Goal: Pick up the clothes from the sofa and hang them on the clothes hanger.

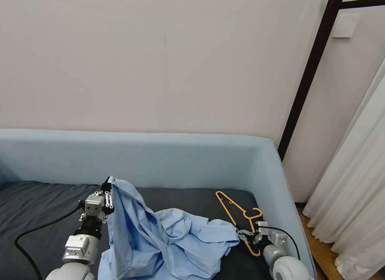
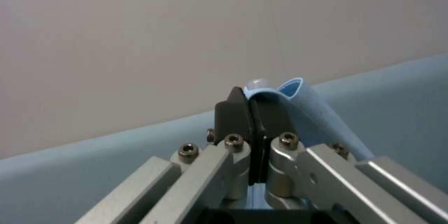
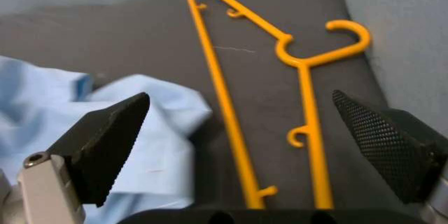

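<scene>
Blue shirt (image 1: 157, 239) hangs pinched in raised left tool (image 1: 108, 193); right tool (image 1: 242, 234) sits spread low over orange hanger (image 1: 232, 210).

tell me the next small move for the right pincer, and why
Probably lower the right pincer and close it on the orange plastic clothes hanger. Its jaws stand wide open over the hanger, which lies flat on the dark grey sofa cushion, while the left pincer is shut on the raised light blue cloth shirt.
</scene>
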